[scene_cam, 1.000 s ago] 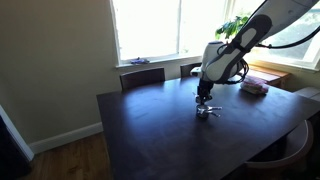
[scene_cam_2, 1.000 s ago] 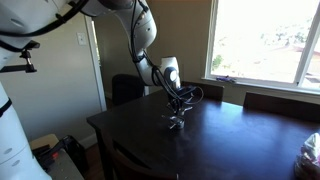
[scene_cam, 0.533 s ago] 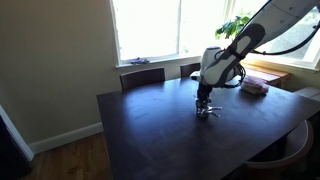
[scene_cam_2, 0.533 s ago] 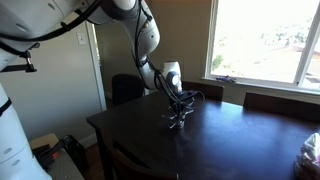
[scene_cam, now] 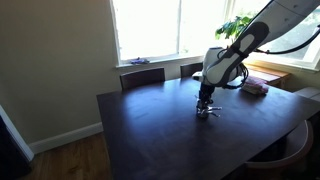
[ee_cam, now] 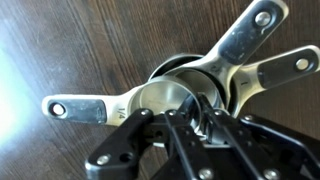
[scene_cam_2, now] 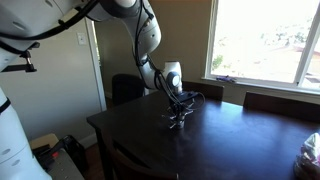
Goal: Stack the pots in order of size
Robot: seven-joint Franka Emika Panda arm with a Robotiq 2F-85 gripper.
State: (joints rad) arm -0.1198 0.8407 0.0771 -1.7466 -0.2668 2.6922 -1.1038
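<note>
Three shiny silver pots (ee_cam: 175, 95) sit nested together on the dark wooden table (ee_cam: 60, 40), their flat handles fanning out to the left (ee_cam: 75, 108) and upper right (ee_cam: 250, 30). In both exterior views they are a small silver cluster (scene_cam: 207, 113) (scene_cam_2: 178, 122) in the middle of the table. My gripper (ee_cam: 202, 118) comes straight down onto them (scene_cam: 205, 104) (scene_cam_2: 177, 111). Its fingers are pinched together on the rim of the innermost, smallest pot. The lower pots are mostly hidden by the ones above them.
A pinkish flat bundle (scene_cam: 254, 88) lies at the far side of the table by the window. Chairs (scene_cam: 142, 77) stand at the table's edges. A potted plant (scene_cam: 236, 27) is on the sill. A pale object (scene_cam_2: 311, 152) sits at one table corner.
The arm has shifted very slightly over the pots; the smallest pot has been lowered into the other two, which have stayed in place on the table.
</note>
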